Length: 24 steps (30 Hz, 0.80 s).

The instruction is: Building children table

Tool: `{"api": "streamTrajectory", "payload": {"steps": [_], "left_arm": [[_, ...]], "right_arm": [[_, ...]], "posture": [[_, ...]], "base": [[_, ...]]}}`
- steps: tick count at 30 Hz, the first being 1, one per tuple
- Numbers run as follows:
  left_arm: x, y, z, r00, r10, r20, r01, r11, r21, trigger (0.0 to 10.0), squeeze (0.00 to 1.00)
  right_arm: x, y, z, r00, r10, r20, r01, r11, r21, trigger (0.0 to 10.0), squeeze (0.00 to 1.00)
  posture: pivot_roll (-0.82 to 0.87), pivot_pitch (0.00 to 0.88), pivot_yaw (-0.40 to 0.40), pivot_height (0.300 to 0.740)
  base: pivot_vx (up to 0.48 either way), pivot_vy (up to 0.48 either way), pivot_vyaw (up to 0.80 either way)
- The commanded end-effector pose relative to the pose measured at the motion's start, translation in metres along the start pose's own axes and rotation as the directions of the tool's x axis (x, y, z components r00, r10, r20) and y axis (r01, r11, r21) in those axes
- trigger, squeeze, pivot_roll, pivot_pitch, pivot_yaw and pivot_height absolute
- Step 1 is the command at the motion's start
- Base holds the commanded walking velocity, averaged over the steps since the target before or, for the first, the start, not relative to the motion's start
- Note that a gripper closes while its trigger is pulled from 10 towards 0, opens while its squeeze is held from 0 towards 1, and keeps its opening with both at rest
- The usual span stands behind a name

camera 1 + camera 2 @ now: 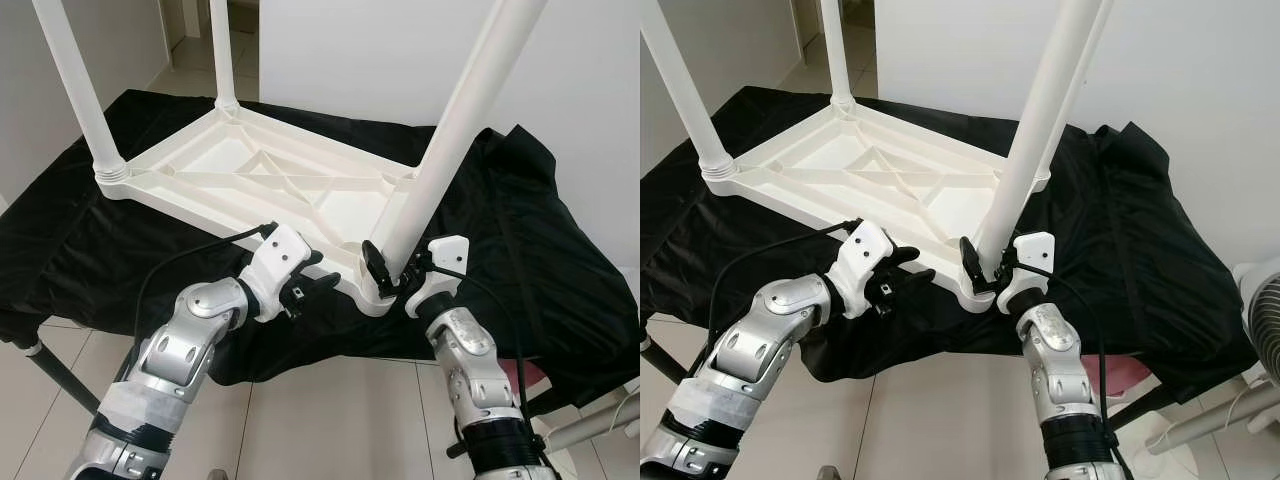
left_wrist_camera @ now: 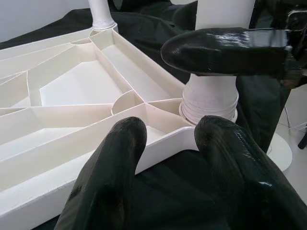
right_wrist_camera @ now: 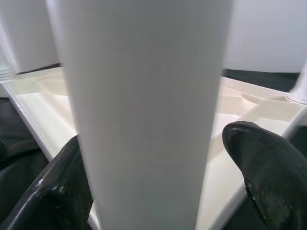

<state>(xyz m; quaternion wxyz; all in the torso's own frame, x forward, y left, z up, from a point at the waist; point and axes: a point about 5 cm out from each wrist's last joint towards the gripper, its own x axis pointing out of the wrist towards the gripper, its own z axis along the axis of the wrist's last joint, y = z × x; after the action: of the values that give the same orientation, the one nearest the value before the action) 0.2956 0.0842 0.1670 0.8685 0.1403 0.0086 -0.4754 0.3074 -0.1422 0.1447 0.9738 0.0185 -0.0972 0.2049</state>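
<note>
A white plastic children's table [image 1: 250,175] lies upside down on a black cloth [image 1: 520,220], its legs pointing up. The near right leg [image 1: 450,130] stands in its corner socket [image 1: 372,295]. My right gripper [image 1: 395,268] is open around this leg just above the socket, one black finger [image 3: 57,191] on each side. My left gripper [image 1: 318,283] is open at the table's near edge, just left of that socket. Its fingers [image 2: 110,172] rest against the rim with nothing between them.
Three more legs [image 1: 80,90] [image 1: 222,50] rise at the left and far corners. The cloth hangs over the front edge above a tiled floor [image 1: 320,420]. A white rounded appliance [image 1: 1262,300] and a pink item [image 1: 1120,375] are at the lower right. A white wall stands behind.
</note>
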Motion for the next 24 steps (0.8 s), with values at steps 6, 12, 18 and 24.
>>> {"api": "streamTrajectory", "payload": {"steps": [6,12,18,24], "left_arm": [[-0.003,0.002,-0.001,0.999,0.044,-0.012,-0.044,0.999,0.001,10.0,0.0],[-0.002,0.0,-0.001,0.999,0.04,-0.015,-0.04,0.999,0.001,10.0,0.0],[-0.002,0.001,0.0,0.999,0.037,-0.017,-0.037,0.999,0.005,10.0,0.0],[-0.004,0.002,0.0,0.999,0.041,-0.018,-0.041,0.999,0.008,10.0,0.0]], "right_arm": [[0.007,-0.012,0.001,0.982,0.18,-0.051,-0.182,0.982,-0.048,10.0,0.0],[0.013,-0.016,-0.004,0.975,0.202,-0.089,-0.208,0.976,-0.062,10.0,0.0],[0.018,-0.012,-0.013,0.953,0.274,-0.129,-0.282,0.958,-0.051,4.9,0.0],[0.015,-0.013,-0.017,0.948,0.288,-0.137,-0.296,0.954,-0.038,0.0,0.0]], "posture": [[0.05,0.0,-0.097,0.74],[0.05,0.0,-0.095,0.74],[0.05,0.0,-0.09,0.74],[0.06,0.0,-0.089,0.74]], "base": [[0.0,0.0,0.0],[0.0,0.0,0.0],[0.0,0.0,0.0],[0.0,0.0,0.0]]}}
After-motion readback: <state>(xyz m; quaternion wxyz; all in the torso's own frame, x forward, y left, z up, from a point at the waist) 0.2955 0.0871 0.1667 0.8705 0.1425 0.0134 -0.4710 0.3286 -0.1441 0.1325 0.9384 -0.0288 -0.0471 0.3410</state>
